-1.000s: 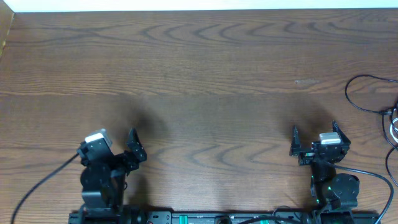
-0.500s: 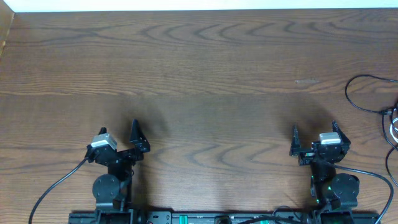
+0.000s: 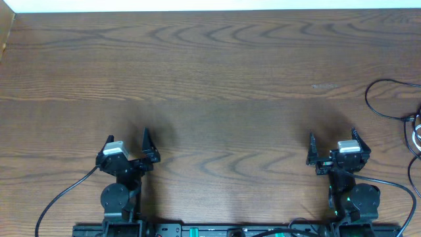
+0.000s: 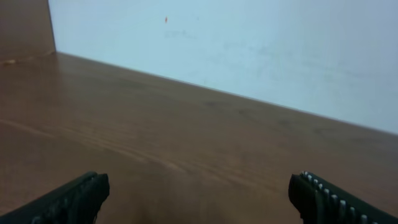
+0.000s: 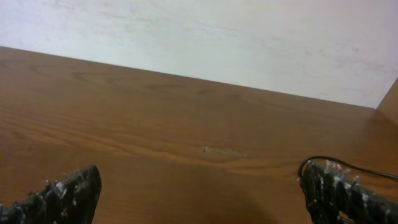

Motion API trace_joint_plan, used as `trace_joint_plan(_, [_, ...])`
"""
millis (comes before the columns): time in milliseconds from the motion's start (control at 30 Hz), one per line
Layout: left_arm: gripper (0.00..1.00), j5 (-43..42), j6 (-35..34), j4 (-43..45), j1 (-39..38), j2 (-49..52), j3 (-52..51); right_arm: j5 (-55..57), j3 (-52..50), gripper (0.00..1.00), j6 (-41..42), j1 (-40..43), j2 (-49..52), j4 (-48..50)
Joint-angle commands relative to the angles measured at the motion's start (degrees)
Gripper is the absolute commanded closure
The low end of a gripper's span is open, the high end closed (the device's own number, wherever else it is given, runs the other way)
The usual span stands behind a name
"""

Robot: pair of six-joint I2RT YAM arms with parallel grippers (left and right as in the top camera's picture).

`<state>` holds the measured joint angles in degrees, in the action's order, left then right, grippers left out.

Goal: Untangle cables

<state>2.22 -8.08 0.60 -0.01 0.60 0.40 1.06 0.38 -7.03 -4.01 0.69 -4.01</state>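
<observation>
A thin black cable loops at the table's far right edge, running out of the overhead view. A bit of white cable shows beside it at the frame edge. The black loop also shows in the right wrist view, behind the right fingertip. My left gripper is open and empty at the front left; its fingers frame bare wood. My right gripper is open and empty at the front right, just left of the cables.
The wooden table spans the view, with a white wall along its far edge. Thicker black arm wires trail from both grippers at the front edge.
My left arm has swung round and its gripper has shifted slightly right, ending squared up facing the table's far side. The right arm and the cables have not moved.
</observation>
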Motion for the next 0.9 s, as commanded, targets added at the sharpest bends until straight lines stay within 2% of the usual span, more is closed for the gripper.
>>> trace_joint_plan(0, [0.03, -2.1, 1.8, -2.4, 0.3, -0.4, -0.2, -0.1, -0.1, 0.01, -0.8, -0.4, -0.4, -0.3])
trace_joint_plan(100, [0.03, -2.0, 1.8, -4.7, 0.3, -0.3, -0.2, -0.1, -0.1, 0.01, -0.8, -0.4, -0.4, -0.3])
trace_joint_plan(867, [0.02, -2.7, 1.9, -4.7, 0.3, 0.3, -0.2, -0.1, -0.1, 0.01, -0.8, -0.4, -0.4, -0.3])
